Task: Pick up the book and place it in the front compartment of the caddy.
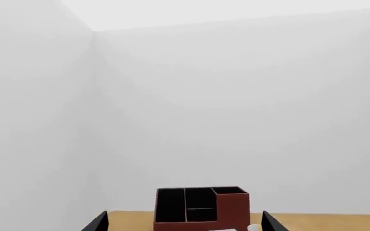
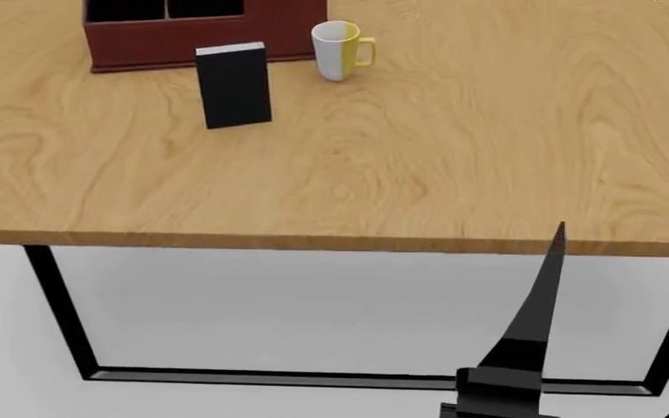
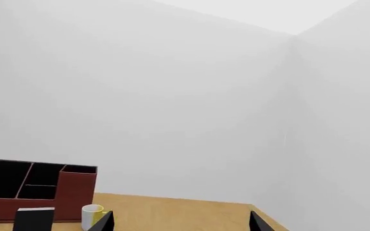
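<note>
The black book (image 2: 233,85) stands upright on the wooden table, just in front of the maroon caddy (image 2: 195,39) at the far left. The right wrist view shows the book (image 3: 34,219) before the caddy (image 3: 75,192). The left wrist view shows the caddy (image 1: 233,207) with its black compartments, and only a white sliver of the book's top at the frame's edge. My right gripper (image 3: 179,222) is open and empty, below and in front of the table's near edge; one finger (image 2: 547,279) shows in the head view. My left gripper (image 1: 183,224) is open and empty, and out of the head view.
A white-and-yellow mug (image 2: 341,50) stands right of the book, near the caddy's corner; it also shows in the right wrist view (image 3: 92,215). The table (image 2: 428,157) has black metal legs (image 2: 62,305). White walls stand behind.
</note>
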